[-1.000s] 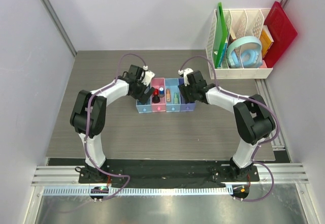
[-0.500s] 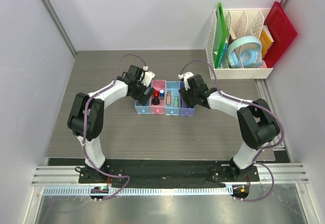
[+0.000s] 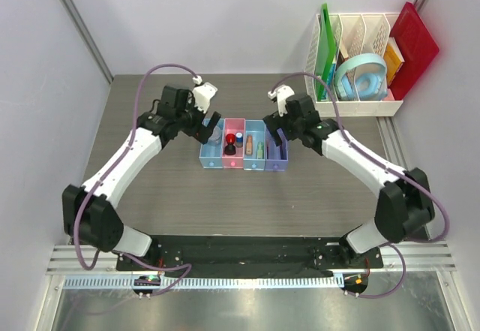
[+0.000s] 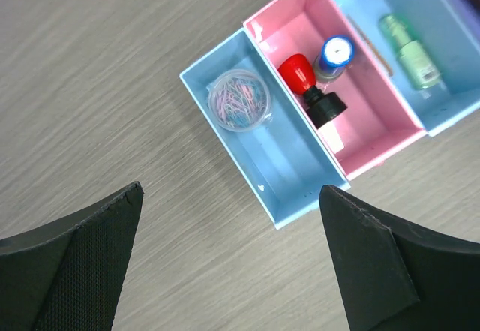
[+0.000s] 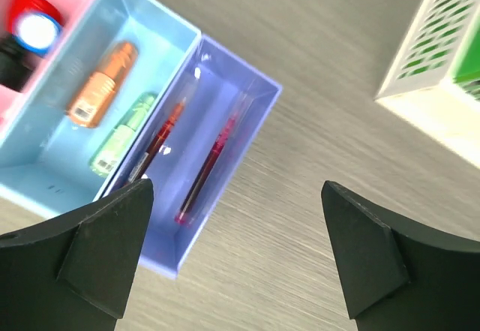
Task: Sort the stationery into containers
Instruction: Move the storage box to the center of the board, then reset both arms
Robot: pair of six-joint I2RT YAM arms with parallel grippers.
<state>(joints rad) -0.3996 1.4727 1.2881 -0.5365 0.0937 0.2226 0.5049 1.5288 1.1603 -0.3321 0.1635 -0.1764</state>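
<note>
Left hand (image 4: pixel 229 194) splayed above bins (image 4: pixel 289 170), right hand (image 5: pixel 236 187) splayed above pens (image 5: pixel 214 154)

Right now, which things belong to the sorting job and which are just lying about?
Job: four joined bins, clear round piece, red piece, blue-capped piece, orange marker, green marker, dark red pens.
Lying about: white rack, green board, red board, light-blue ring.

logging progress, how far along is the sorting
Done: clear round piece in the end light-blue bin, red piece and blue-capped piece in the pink bin, orange marker and green marker in the next blue bin, two red pens in the purple bin. In hand: nothing; left tool and right tool open. Left: no loose stationery visible.
</note>
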